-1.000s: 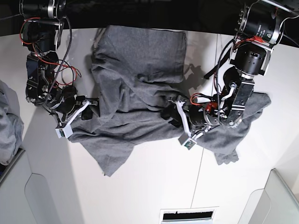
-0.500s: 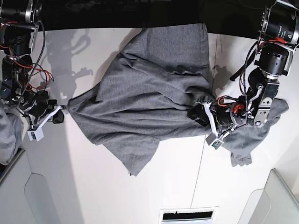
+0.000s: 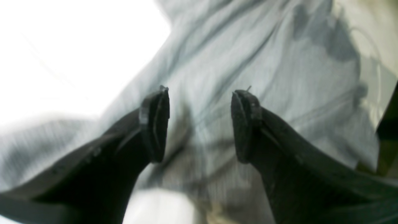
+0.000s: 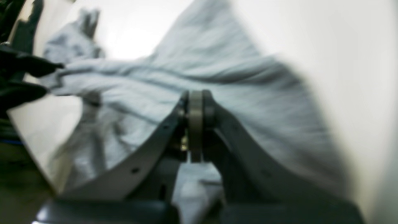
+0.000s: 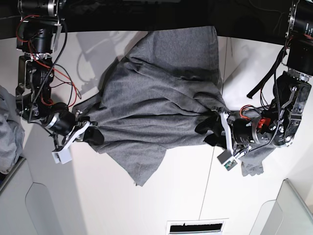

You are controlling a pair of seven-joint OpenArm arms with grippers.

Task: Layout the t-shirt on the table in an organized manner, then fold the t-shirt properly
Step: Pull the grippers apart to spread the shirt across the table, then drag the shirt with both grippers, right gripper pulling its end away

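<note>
Left wrist: left gripper (image 3: 200, 124) fingers stand apart, empty, t-shirt (image 3: 248, 77) filling centre and upper right of frame.
Right wrist: right gripper (image 4: 196, 124) fingers together, empty above cloth.
Base: t-shirt (image 5: 161, 98) stretches left-right mid-frame between both arms; left gripper (image 5: 215, 132) at its right edge.
Bench (image 5: 166, 200): white, bare along lower frame.

T-shirt (image 5: 161, 105) is lying on the table (image 5: 161, 200), spreading from the far edge toward the near side, mid-table. Right gripper (image 5: 90, 134) is sitting at its left edge in the base view; left gripper (image 5: 210, 132) is sitting over its right part. More cloth is trailing right, under the left arm (image 5: 288, 112). A cloth heap (image 5: 7, 132) is lying at the far left.
</note>
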